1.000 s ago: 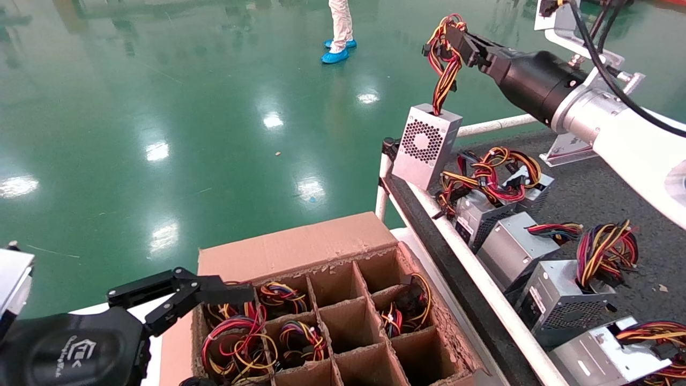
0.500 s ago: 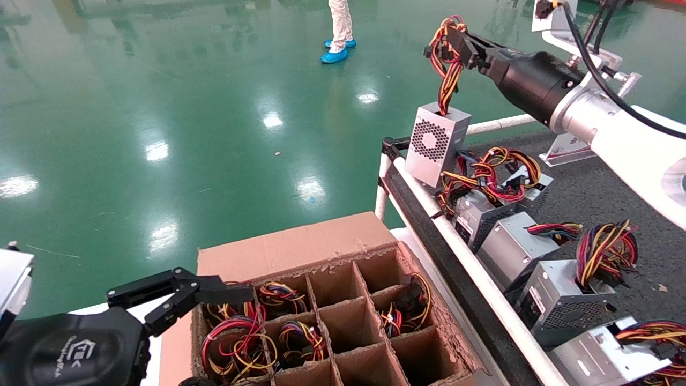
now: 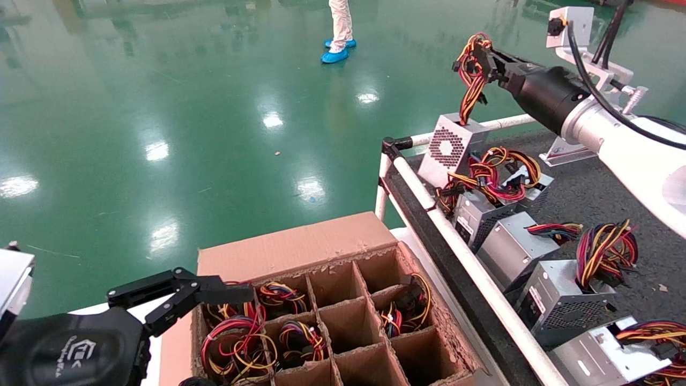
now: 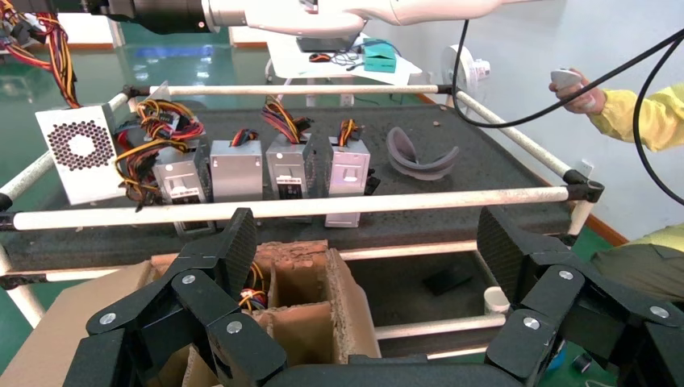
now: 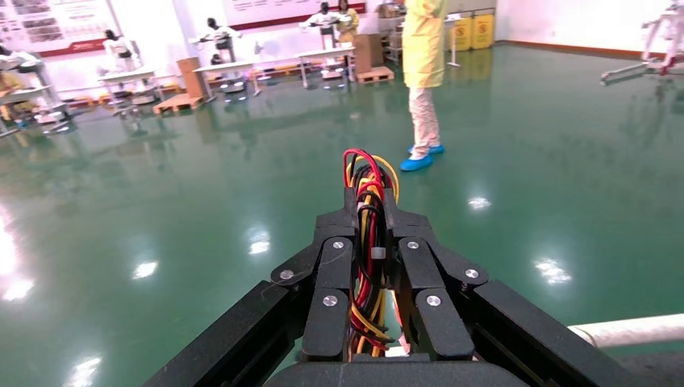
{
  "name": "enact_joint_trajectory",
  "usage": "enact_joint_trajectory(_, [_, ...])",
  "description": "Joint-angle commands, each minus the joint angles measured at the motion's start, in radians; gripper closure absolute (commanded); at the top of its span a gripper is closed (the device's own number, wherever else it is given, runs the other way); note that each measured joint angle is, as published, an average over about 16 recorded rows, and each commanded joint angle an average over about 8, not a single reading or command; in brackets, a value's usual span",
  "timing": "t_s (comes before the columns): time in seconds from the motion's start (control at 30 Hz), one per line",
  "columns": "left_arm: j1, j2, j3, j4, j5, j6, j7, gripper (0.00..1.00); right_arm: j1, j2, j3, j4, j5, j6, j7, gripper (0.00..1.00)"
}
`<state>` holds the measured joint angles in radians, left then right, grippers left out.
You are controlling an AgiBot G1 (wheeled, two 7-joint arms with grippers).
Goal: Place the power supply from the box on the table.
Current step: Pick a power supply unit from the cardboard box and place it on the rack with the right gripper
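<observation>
I see the right gripper (image 3: 478,53) clamped on the wire bundle (image 3: 471,80), with the power supply (image 3: 452,147) hanging below it at the table's (image 3: 589,198) far corner, beside the other units (image 3: 512,246). Left gripper (image 3: 214,294) is spread wide, parked at the box's (image 3: 300,249) near-left edge.

We see a glossy green floor (image 3: 161,107) with ceiling lights mirrored in it. A person in a yellow coat (image 5: 423,44), white trousers and blue shoe covers (image 3: 335,55) stands on it well beyond the work area. Several other silver power units (image 3: 512,249) with coiled red, yellow and black wires (image 3: 605,249) lie in a row. In the left wrist view, a grey curved piece (image 4: 419,153) lies near them, and a hand holding a small remote (image 4: 577,87) shows at the far side.
</observation>
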<state>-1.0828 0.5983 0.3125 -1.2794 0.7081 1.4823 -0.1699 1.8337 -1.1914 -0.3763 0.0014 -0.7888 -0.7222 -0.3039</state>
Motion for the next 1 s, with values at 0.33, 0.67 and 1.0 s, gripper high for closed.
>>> enact_joint_trajectory(0.33, [0.000,0.000,0.000,0.000,0.000,0.000,0.000,0.00,-0.032,-0.014,0.012,-0.003,0.017,0.034,-0.037,1.00])
enact_joint_trajectory(0.67, [0.000,0.000,0.001,0.000,-0.001,0.000,0.000,0.00,-0.073,-0.033,0.003,-0.014,0.004,0.024,-0.033,1.00])
enact_joint_trajectory(1.0, [0.000,0.000,0.001,0.000,-0.001,0.000,0.001,0.00,-0.093,-0.053,-0.016,-0.023,-0.024,0.034,-0.008,1.00])
